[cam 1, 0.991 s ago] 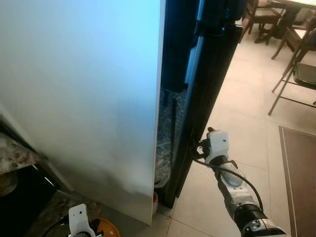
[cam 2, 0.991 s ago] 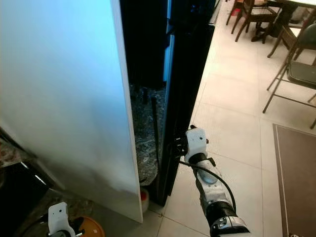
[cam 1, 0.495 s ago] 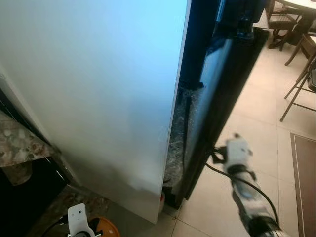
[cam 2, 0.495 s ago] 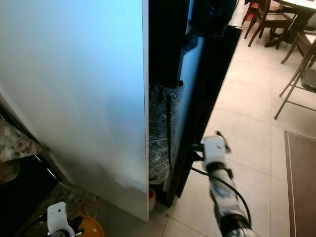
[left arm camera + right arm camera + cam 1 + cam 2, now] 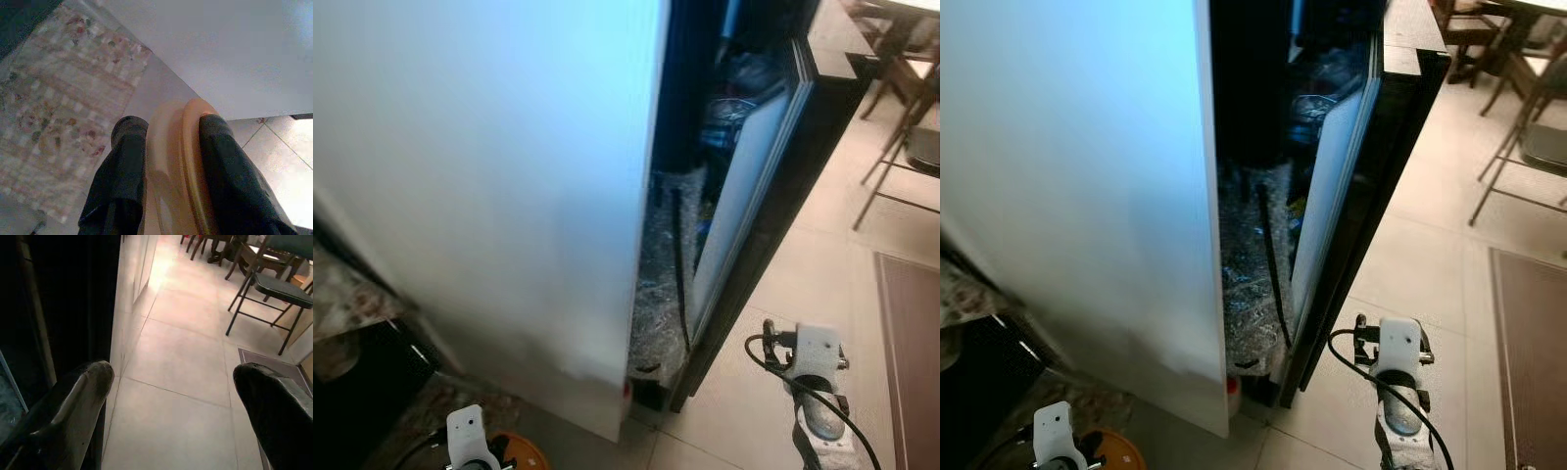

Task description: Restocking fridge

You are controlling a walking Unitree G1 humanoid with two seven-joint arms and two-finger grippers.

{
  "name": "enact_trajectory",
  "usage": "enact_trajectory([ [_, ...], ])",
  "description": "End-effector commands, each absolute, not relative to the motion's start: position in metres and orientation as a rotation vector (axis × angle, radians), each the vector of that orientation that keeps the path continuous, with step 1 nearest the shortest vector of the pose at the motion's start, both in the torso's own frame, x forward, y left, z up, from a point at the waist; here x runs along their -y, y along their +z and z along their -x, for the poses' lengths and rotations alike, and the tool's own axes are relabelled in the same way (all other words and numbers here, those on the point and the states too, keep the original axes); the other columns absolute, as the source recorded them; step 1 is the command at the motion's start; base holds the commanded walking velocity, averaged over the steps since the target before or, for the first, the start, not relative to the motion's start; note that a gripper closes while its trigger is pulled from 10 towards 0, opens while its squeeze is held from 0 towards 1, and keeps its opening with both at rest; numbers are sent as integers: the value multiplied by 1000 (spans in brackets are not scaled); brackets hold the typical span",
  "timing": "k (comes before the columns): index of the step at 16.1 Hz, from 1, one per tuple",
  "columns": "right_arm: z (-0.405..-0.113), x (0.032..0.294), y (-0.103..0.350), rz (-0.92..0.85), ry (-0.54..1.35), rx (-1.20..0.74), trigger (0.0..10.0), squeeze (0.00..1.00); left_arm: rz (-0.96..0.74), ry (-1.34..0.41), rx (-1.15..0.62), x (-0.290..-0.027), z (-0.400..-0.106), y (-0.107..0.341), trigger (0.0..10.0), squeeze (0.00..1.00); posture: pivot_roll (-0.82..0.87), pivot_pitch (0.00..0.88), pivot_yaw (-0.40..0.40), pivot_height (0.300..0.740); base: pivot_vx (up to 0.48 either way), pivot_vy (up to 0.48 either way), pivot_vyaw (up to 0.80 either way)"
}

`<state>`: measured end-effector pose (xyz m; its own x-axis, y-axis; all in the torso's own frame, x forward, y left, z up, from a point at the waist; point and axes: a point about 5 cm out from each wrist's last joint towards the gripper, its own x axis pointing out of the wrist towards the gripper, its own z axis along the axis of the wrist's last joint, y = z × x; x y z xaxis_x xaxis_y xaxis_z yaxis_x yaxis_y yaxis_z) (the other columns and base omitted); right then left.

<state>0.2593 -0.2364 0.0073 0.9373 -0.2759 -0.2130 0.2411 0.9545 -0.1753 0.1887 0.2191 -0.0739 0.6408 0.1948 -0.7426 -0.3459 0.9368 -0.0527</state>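
Directly ahead of the robot stands the tall fridge with a pale grey side panel (image 5: pixel 489 196), its glossy black door (image 5: pixel 1371 225) swung partly open toward the right. Dim shelf contents show in the gap but cannot be identified; a thin black rod and crinkled clear wrapping sit low in the opening.

Right gripper (image 5: pixel 176 396): low and to the right of the door's lower edge, above the beige tiled floor (image 5: pixel 181 357), touching nothing. Jaws spread wide apart, empty.

Left gripper (image 5: pixel 168 161): at the near left, low beside the fridge's side panel and near the speckled stone bench (image 5: pixel 58 88). Jaws clamped on a round orange plastic lid-like item (image 5: pixel 176 161), held on edge between them.

Progress assessment: the door-opening stage appears only partly done; the opening looks still too narrow for access. Placement remains outstanding: the orange item is not yet inside and sits well apart from the opening.

Condition of item: smooth, rigid, rimmed disc, intact. Whether it caps a container cannot be determined.
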Motion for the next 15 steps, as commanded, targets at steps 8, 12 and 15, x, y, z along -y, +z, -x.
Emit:
enact_trajectory([
  [8,-230,205,-46,26,-15,-655,10000,0,204,299,-897,-212,-173,-84,10000,0,-14,28,-45,740,0,0,0],
  [12,-238,196,-41,-1,145,-638,10000,0,202,296,-900,-211,-173,-84,10000,0,-19,29,-43,740,0,0,0],
  [15,-259,202,-22,27,140,-537,10000,0,200,300,-900,-211,-173,-84,10000,0,-16,29,-44,740,0,0,0],
])
